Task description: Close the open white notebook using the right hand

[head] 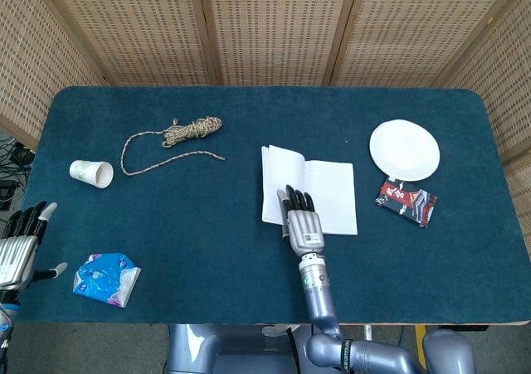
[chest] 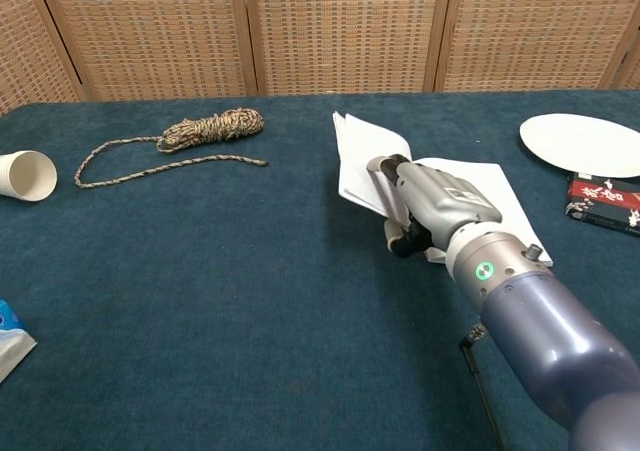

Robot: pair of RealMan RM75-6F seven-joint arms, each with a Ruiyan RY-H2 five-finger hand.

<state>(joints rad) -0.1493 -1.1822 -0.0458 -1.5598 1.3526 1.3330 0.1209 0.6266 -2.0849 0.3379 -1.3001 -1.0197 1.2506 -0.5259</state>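
Observation:
The white notebook (head: pixel 330 195) lies at the table's middle, its lined right page (chest: pixel 478 185) flat. Its left half (chest: pixel 358 159) stands tilted up off the cloth, leaning toward the right. My right hand (head: pixel 300 220) grips that raised half at its near edge, fingers on the page's face and the thumb behind it, as the chest view shows it (chest: pixel 432 209). My left hand (head: pixel 18 245) hovers at the table's near left corner, fingers apart, holding nothing.
A coiled rope (head: pixel 187 132) and a tipped paper cup (head: pixel 91 173) lie at the left. A blue packet (head: pixel 105 278) sits near the front left edge. A white plate (head: pixel 404 149) and a red packet (head: pixel 406 201) lie right of the notebook.

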